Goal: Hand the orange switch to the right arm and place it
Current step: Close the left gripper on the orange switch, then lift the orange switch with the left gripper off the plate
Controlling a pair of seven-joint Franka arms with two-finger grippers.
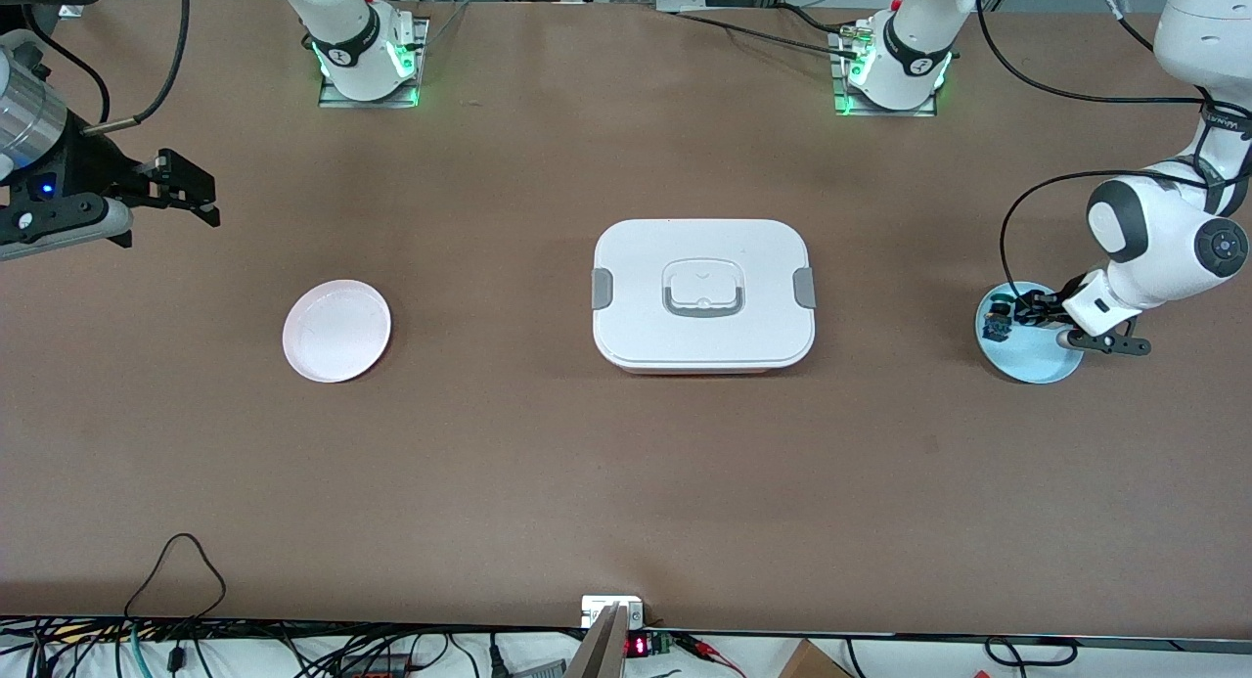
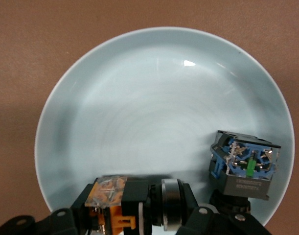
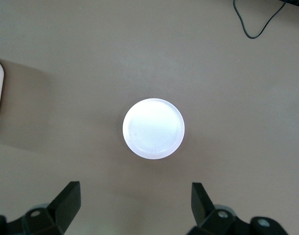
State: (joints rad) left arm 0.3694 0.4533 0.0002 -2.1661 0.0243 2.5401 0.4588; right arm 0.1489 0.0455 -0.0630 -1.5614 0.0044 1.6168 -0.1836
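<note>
The orange switch [image 2: 121, 205], black with an orange body and a silver ring, lies on its side on the light blue plate [image 2: 154, 112] at the left arm's end of the table. My left gripper [image 2: 134, 218] is down on the plate [image 1: 1037, 363] with its fingers closed against both ends of the switch [image 1: 1023, 312]. My right gripper [image 1: 201, 194] is open and empty, up in the air at the right arm's end, with the small pink plate [image 3: 153, 128] below it.
A blue-and-green switch [image 2: 244, 166] lies on the same blue plate beside the orange one [image 1: 996, 324]. A white lidded box [image 1: 702, 294] with grey latches sits mid-table. The pink plate [image 1: 336, 330] lies toward the right arm's end.
</note>
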